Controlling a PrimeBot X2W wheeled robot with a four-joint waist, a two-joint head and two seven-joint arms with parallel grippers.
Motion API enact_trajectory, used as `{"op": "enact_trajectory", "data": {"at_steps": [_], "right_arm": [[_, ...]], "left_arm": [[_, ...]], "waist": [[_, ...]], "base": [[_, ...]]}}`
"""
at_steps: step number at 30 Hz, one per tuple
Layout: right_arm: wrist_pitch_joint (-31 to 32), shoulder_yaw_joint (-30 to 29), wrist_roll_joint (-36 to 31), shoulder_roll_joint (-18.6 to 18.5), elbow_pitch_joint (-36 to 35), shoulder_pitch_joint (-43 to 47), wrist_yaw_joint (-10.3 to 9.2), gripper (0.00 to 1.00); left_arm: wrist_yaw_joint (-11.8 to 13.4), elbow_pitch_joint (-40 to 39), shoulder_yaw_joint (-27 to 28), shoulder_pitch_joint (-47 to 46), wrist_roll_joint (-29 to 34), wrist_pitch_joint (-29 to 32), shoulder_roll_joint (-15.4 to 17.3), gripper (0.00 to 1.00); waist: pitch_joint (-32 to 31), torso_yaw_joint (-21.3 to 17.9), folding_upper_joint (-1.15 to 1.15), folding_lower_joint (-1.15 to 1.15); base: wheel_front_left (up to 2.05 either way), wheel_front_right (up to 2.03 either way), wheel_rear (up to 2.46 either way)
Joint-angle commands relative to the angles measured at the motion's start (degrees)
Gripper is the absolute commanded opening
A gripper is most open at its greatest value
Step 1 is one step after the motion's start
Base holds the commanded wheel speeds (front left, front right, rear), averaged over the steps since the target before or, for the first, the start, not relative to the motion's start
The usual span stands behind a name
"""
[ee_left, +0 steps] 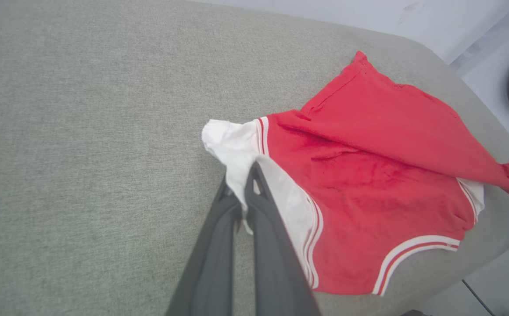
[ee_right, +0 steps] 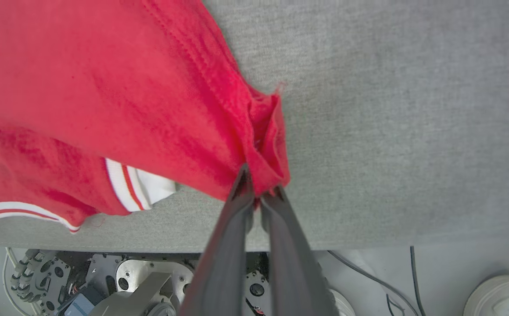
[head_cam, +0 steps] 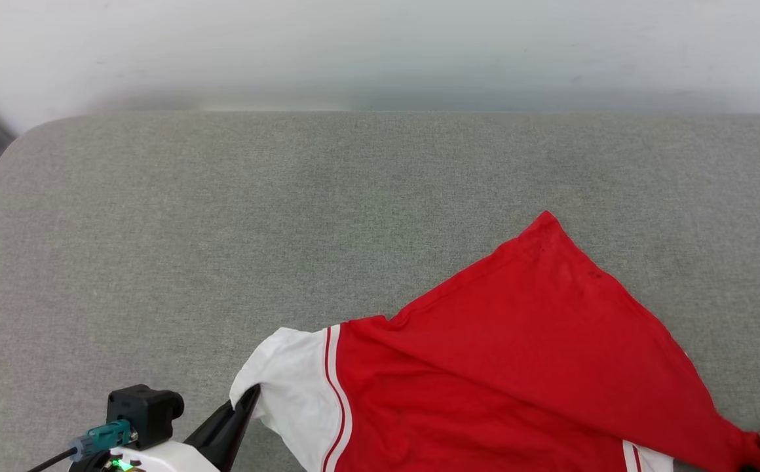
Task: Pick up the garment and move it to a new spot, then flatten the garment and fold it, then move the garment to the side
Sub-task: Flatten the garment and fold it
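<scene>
Your left gripper (ee_left: 242, 186) is clenched on the white sleeve (ee_left: 232, 149) of the garment (head_cam: 517, 341). Your right gripper (ee_right: 259, 188) pinches a bunched red corner. The shirt lies between the two sets of jaws on the grey cushion (head_cam: 223, 229), with one red flap lying diagonally over the body. I judge flattening unfinished. Folding and the move aside are not yet done.

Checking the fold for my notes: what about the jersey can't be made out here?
- Any print on the garment: all views, plain red cloth faces up.
- Its near edge: head view, cut by the bottom edge.
- Cloth pinched by the left tool and right tool: wrist views, hidden between shut fingers.
</scene>
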Motion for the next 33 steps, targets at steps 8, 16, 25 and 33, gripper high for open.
{"op": "enact_trajectory", "data": {"at_steps": [8,16,25,33], "right_arm": [[0.4,5.6,4.0,-5.7,-4.4,-8.6,-0.02,1.00],[7.1,12.0,3.1,-6.8,-7.4,-23.6,-0.02,1.00],[12.2,17.7,-2.0,-7.7,4.9,-39.4,-0.02,1.00],[12.9,20.3,-6.3,-10.5,13.7,-43.7,-0.02,1.00]], "left_arm": [[0.7,-2.5,-0.6,-1.6,1.3,0.8,0.2,0.00],[0.1,-4.6,-2.0,-4.0,2.9,1.5,0.5,0.00],[-1.7,-5.2,-4.5,-8.3,4.5,1.3,-1.2,0.00],[-2.9,-3.3,-6.6,-11.0,5.0,0.8,-3.4,0.00]], "waist": [[2.4,0.9,0.00,0.01],[6.8,4.9,0.00,0.01],[13.4,11.4,0.00,0.01],[16.5,15.7,0.00,0.01]], "base": [[0.00,0.00,0.00],[0.00,0.00,0.00],[0.00,0.00,0.00],[0.00,0.00,0.00]]}}
